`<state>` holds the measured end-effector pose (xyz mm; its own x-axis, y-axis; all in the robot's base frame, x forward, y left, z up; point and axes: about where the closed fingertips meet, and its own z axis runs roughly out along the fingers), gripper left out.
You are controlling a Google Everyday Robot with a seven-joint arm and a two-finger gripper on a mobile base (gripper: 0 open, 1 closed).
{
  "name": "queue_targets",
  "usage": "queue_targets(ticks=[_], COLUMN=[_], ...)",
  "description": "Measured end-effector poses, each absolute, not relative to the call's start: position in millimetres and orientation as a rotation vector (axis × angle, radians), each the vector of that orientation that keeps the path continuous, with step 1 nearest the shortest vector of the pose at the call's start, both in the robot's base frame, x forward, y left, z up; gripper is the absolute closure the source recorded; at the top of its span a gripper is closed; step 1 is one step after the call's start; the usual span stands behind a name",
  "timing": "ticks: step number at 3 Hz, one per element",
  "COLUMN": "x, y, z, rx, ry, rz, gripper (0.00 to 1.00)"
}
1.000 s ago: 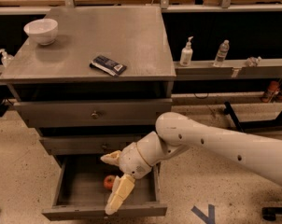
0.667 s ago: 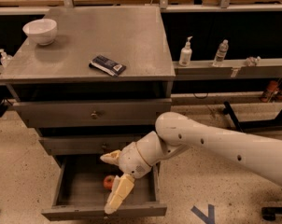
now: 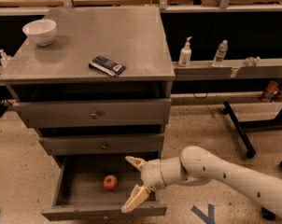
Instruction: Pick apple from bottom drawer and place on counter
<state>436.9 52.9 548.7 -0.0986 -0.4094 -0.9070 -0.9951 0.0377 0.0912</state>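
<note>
The apple (image 3: 110,182), small and red-orange, lies in the tray of the open bottom drawer (image 3: 103,212), near its middle. My gripper (image 3: 134,181) is over the right part of the drawer, just right of the apple and apart from it. It is open and empty, with one cream fingertip high (image 3: 133,161) and the other low over the drawer's front edge. The grey counter (image 3: 131,36) tops the drawer cabinet.
A white bowl (image 3: 39,31) stands at the counter's back left and a dark flat packet (image 3: 107,66) lies near its front. The two upper drawers are shut. Bottles (image 3: 185,53) stand on a ledge to the right. A black stand leg (image 3: 239,129) crosses the floor.
My arm has dropped lower and shifted right. The gripper, which overlapped the apple before, now sits to its right and the apple shows in full. The apple has not moved.
</note>
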Motion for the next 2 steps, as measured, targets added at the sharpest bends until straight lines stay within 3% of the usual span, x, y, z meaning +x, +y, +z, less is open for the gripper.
queue_targets(ticks=[1, 2], x=[454.2, 454.4], y=[37.8, 40.3], z=[513.8, 513.8], rx=[-1.366, -1.369], ry=[1.591, 1.59], rz=[0.923, 0.925], gripper=[0.0, 0.0])
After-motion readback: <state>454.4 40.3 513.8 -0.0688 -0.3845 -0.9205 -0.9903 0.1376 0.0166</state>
